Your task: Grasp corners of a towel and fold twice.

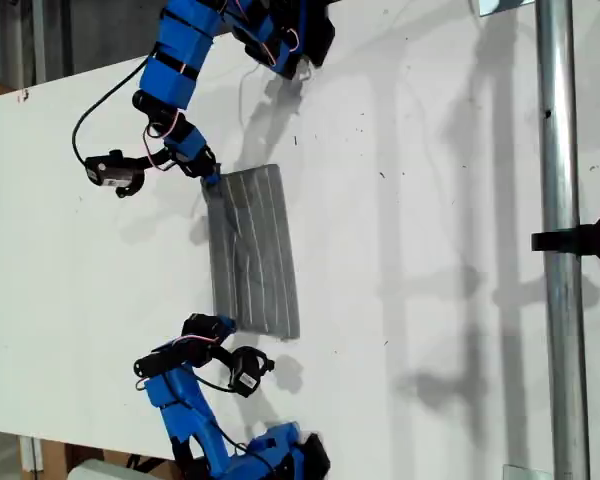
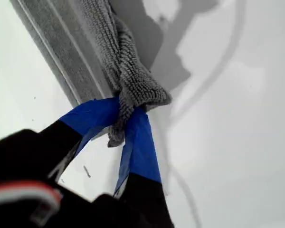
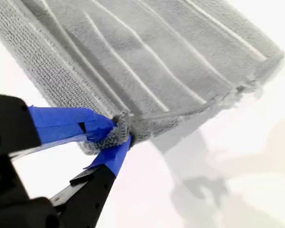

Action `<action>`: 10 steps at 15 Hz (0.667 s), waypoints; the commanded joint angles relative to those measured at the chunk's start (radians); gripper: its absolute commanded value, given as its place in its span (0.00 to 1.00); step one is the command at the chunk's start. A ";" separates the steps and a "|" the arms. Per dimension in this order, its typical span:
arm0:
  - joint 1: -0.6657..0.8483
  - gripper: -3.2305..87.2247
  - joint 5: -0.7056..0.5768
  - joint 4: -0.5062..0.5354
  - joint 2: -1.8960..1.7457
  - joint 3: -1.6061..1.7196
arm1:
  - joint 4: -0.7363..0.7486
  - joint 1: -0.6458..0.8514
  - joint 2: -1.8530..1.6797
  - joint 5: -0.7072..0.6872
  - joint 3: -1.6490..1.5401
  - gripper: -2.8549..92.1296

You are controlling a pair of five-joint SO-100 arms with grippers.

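The grey towel (image 1: pixel 252 250) with thin white stripes lies on the white table (image 1: pixel 430 200) as a narrow, upright, layered rectangle in the middle of the exterior view. My first gripper (image 1: pixel 210 178) is the upper arm's in that view. It is shut on the towel's upper-left corner (image 2: pixel 133 90), which bunches between the blue-taped jaws (image 2: pixel 121 111). My second gripper (image 1: pixel 220 325) is the lower arm's. It is shut on the lower-left corner (image 3: pixel 118 124), pinched at the jaws (image 3: pixel 121 126). The striped towel (image 3: pixel 147 61) spreads away from that corner, two layers showing along its short edge.
A metal pole (image 1: pixel 560 240) runs top to bottom along the exterior view's right, with a black clamp (image 1: pixel 592 238) on it. Both arm bases sit near that view's middle, above and below the towel. The table's edge slants across the exterior view's upper-left corner.
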State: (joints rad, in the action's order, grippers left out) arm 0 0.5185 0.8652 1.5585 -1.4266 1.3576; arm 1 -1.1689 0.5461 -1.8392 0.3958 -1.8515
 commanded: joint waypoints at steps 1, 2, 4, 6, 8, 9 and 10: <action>-0.075 0.00 0.055 0.015 -0.067 0.044 | -0.029 -0.057 -0.032 0.029 0.005 0.03; -0.115 0.00 0.092 0.012 -0.061 0.064 | -0.046 -0.080 -0.031 0.048 -0.009 0.03; -0.190 0.00 0.173 0.000 -0.032 0.092 | -0.069 -0.130 -0.021 0.094 -0.037 0.03; -0.262 0.00 0.241 -0.035 0.015 0.124 | -0.075 -0.158 -0.014 0.141 -0.091 0.03; -0.333 0.00 0.302 -0.043 0.078 0.118 | -0.077 -0.204 0.000 0.196 -0.143 0.03; -0.351 0.01 0.334 -0.046 0.115 0.117 | -0.078 -0.221 0.028 0.222 -0.161 0.03; -0.367 0.01 0.371 -0.044 0.150 0.110 | -0.078 -0.238 0.064 0.245 -0.175 0.03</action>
State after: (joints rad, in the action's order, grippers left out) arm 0 0.1795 1.1950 1.5125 -1.2885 1.4772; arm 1 -1.2349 0.3206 -1.7902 0.6197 -2.0218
